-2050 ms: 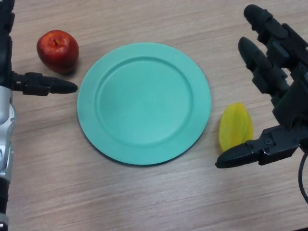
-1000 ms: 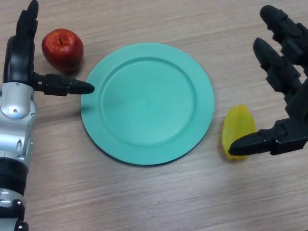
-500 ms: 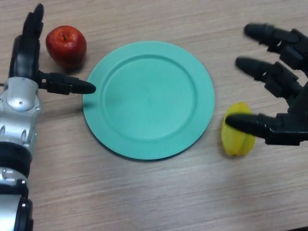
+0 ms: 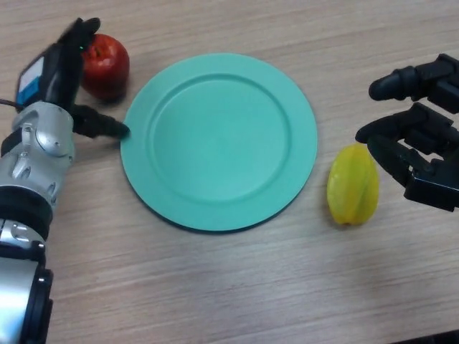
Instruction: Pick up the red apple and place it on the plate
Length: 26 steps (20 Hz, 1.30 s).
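**Operator:** Where is the apple, and has it been picked up?

**Technician:** You will find the red apple (image 4: 106, 64) resting on the table (image 4: 237, 287) at the far left, just beside the rim of the green plate (image 4: 219, 150) but not on it. It has not been lifted. Your left hand (image 4: 61, 75) sits directly against the apple's left side, with the fingers extended along it and the thumb (image 4: 100, 126) reaching out below the fruit toward the plate rim. The fingers are spread, not closed; nothing is gripped.

**Operator:** What remains to be done?

**Technician:** By my judgement you are at the approach stage. Closing on the apple, lifting it, carrying it rightward over the rim and releasing it are all outstanding. The plate holds nothing.

**Operator:** And the other side?

**Technician:** Your right hand (image 4: 423, 154) is at the right edge, fingers loosely curved and holding nothing. It is near a yellow starfruit (image 4: 352, 185) lying right of the plate, not touching it. Neither concerns this task.
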Each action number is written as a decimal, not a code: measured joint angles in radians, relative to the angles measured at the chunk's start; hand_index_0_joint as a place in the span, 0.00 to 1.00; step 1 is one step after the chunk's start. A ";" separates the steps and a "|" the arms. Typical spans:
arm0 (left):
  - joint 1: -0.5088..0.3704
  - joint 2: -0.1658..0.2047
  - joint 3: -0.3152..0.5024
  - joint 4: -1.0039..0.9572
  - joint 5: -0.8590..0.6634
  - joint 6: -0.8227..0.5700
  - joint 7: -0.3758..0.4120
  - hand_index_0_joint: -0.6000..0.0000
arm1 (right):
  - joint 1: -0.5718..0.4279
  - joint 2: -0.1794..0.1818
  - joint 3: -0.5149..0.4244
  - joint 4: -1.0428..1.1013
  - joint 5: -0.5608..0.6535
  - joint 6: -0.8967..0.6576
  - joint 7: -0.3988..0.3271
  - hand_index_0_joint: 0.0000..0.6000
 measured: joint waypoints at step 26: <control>0.574 -0.151 -0.064 -1.089 0.190 0.104 -0.368 0.00 | -0.030 -0.015 0.001 0.037 -0.044 -0.079 0.061 0.00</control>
